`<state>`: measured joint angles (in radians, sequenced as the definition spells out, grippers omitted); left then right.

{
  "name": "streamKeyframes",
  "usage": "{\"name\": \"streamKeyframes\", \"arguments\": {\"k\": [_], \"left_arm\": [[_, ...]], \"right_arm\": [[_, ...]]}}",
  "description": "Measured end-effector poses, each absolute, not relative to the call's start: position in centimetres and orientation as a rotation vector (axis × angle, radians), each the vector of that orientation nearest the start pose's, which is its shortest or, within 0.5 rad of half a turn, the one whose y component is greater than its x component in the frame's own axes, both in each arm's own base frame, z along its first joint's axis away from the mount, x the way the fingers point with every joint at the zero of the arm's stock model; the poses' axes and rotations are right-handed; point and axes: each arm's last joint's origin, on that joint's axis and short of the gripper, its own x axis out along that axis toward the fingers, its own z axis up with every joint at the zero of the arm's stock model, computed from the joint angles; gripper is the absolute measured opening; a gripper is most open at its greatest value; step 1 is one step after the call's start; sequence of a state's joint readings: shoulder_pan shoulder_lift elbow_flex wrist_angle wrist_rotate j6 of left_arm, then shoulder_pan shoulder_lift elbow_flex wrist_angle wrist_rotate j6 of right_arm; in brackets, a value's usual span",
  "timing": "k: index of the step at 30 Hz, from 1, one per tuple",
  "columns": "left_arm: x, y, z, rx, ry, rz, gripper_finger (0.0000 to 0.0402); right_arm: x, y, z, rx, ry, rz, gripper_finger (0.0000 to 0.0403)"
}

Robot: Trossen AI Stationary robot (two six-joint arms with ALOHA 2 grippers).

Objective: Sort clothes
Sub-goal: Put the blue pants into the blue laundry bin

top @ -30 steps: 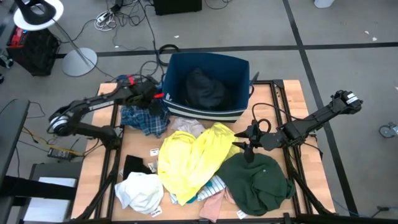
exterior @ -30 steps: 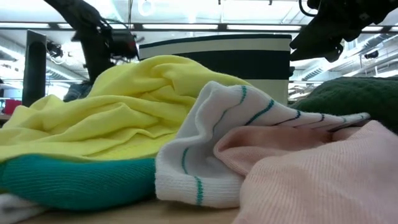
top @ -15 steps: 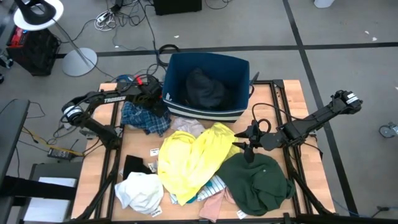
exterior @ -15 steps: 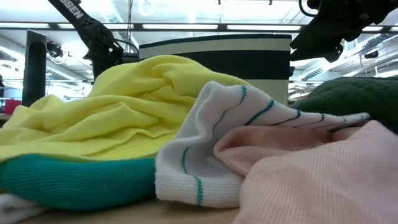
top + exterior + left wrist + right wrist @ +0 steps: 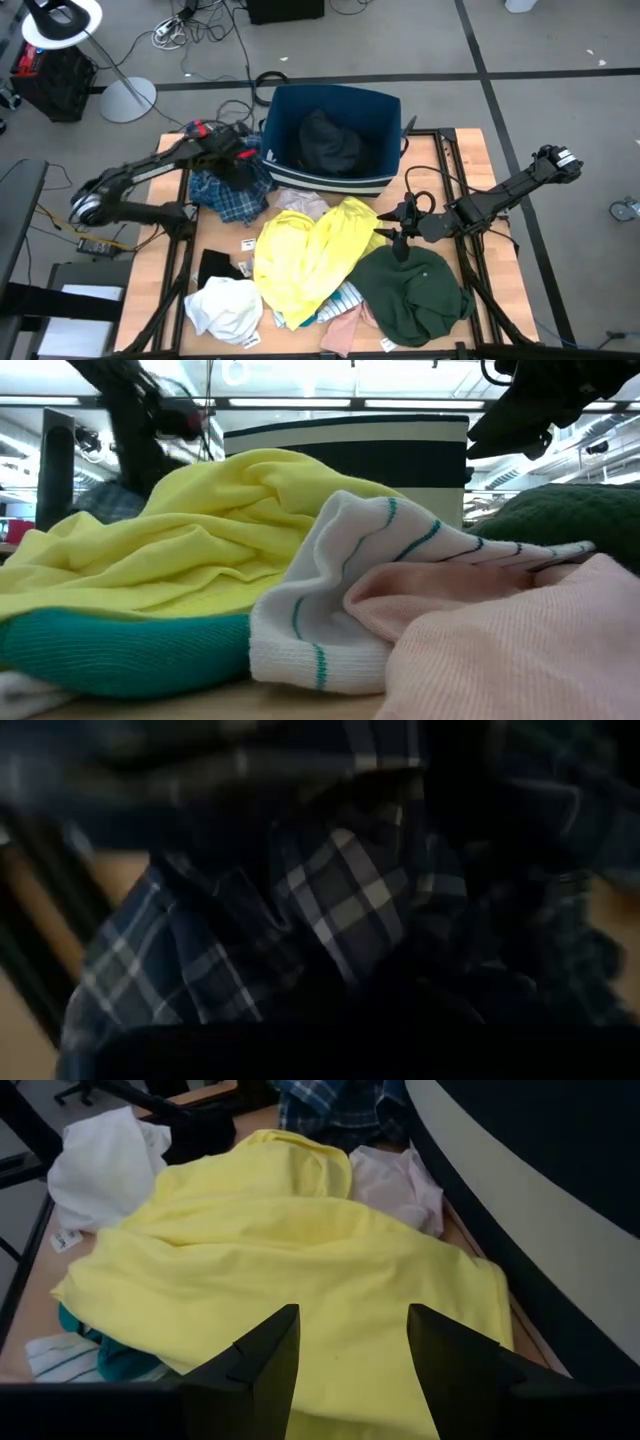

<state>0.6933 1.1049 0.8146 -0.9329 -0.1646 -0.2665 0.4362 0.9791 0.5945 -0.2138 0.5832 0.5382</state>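
The clothes lie heaped on the table: a yellow garment (image 5: pixel 310 250) in the middle, a dark green one (image 5: pixel 415 290) at the near right, a white one (image 5: pixel 225 305) at the near left, and a blue plaid one (image 5: pixel 232 195) at the far left. My left gripper (image 5: pixel 238 162) is shut on the plaid garment, close to the dark blue bin (image 5: pixel 385 105), which holds a black garment (image 5: pixel 325 140). My right gripper (image 5: pixel 350 1360) hovers open above the yellow garment's right edge and touches nothing. My left gripper has hold of the plaid garment at its far part (image 5: pixel 240 172), beside the bin, coming at it steeply from above. The gripper itself hides the fingers there. In the left wrist view, plaid cloth (image 5: pixel 340 900) bunches close before the fingers. The garment's near part (image 5: pixel 235 205) rests on the table.
A striped white piece (image 5: pixel 340 590), a pink piece (image 5: pixel 500 640) and a teal piece (image 5: pixel 120 650) lie at the near edge under the yellow garment. A black piece (image 5: pixel 215 265) lies at the left, a pale pink one (image 5: pixel 300 200) before the bin.
My left gripper has dipped onto the plaid garment beside the bin and just shut on it. The garment's far part is gathered under it; the near part has stayed on the table.
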Motion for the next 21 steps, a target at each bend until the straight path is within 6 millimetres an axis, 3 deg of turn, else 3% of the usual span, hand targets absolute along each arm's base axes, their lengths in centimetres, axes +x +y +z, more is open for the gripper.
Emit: {"name": "streamKeyframes", "arguments": {"k": [10,21], "left_arm": [[9.7,8.2,30.2,-0.543,0.684,0.849,0.0006],[7.8,6.0,39.9,-0.419,0.345,0.757,0.0006]], "right_arm": [[18.5,6.9,23.2,0.146,0.515,-0.240,0.0187],[17.8,6.6,22.2,0.203,0.627,-0.280,0.0187]]}}
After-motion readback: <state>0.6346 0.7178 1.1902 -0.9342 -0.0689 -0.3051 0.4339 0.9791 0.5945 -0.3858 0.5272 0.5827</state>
